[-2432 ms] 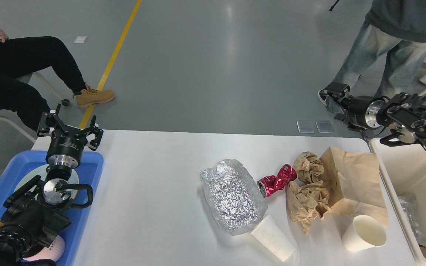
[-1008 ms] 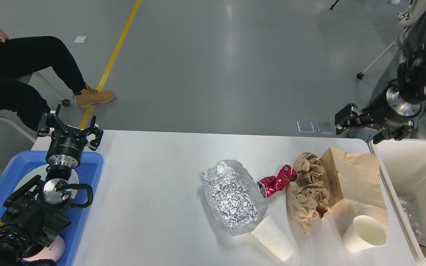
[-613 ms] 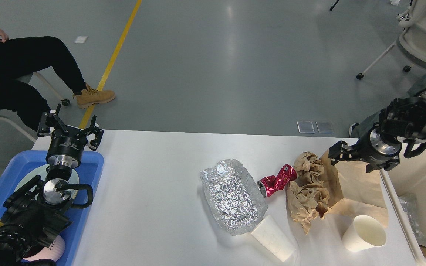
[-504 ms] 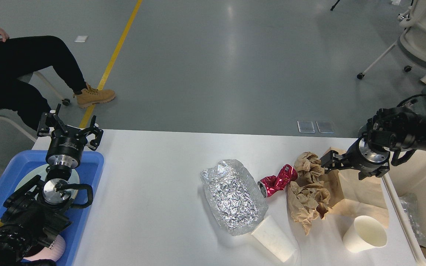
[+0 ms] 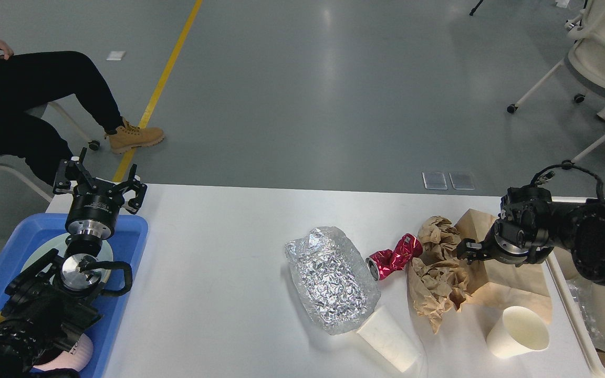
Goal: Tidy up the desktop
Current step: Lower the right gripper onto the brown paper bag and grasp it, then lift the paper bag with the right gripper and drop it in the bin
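The white desktop (image 5: 218, 273) carries litter on its right half: a crumpled foil sheet (image 5: 329, 278), a crushed red can (image 5: 393, 256), crumpled brown paper (image 5: 436, 273), a brown paper bag (image 5: 512, 275), an upright paper cup (image 5: 518, 331) and a paper cup lying on its side (image 5: 386, 338). My right gripper (image 5: 468, 251) hangs low at the seam between the crumpled paper and the bag; its fingers are visible and open. My left gripper (image 5: 100, 178) stands open and empty above the far end of the blue tray.
The blue tray (image 5: 129, 231) at the left edge holds a plate and a pink cup under my left arm. A cream bin (image 5: 562, 286) at the right edge contains a clear wrapper. A seated person is at far left, a wheeled chair at far right.
My right gripper swung from beyond the desk's far edge, down and toward me, to the brown paper and bag. The standing person at right has left the view. The left arm has stayed still.
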Robot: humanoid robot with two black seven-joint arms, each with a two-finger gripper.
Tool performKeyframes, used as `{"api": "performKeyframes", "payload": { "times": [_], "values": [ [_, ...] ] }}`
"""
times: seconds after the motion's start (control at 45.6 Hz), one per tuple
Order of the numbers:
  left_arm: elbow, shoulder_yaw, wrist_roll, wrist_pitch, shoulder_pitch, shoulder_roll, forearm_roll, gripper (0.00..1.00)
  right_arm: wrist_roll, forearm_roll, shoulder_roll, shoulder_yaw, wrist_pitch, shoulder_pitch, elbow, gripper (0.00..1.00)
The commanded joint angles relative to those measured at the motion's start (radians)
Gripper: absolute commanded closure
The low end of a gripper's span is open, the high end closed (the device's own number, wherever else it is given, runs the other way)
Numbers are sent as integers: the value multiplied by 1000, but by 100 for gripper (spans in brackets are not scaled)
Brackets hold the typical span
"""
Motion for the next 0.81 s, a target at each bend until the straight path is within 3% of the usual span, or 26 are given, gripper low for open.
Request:
{"api": "performKeyframes", "payload": {
  "times": [0.0, 0.066, 0.088, 0.329, 0.548, 0.789],
  "values": [
    [0, 0, 0, 0, 0, 0, 0, 3, -2, 6, -5, 1, 1, 0, 10, 49],
    [0, 1, 0, 0, 0, 0, -2, 3, -2, 8, -11, 1, 10, 1, 14, 91],
    [0, 0, 0, 0, 0, 0, 0, 3, -2, 8, -15, 1, 13, 1, 17, 100],
    [0, 0, 0, 0, 0, 0, -2, 3, -2, 16, -34, 24, -13, 6, 17, 100],
    [0, 0, 0, 0, 0, 0, 0, 3, -1, 16, -74, 27, -183, 29, 31, 100],
    [0, 0, 0, 0, 0, 0, 0, 3, -1, 16, -187, 110, -189, 239, 163, 100]
  ]
}}
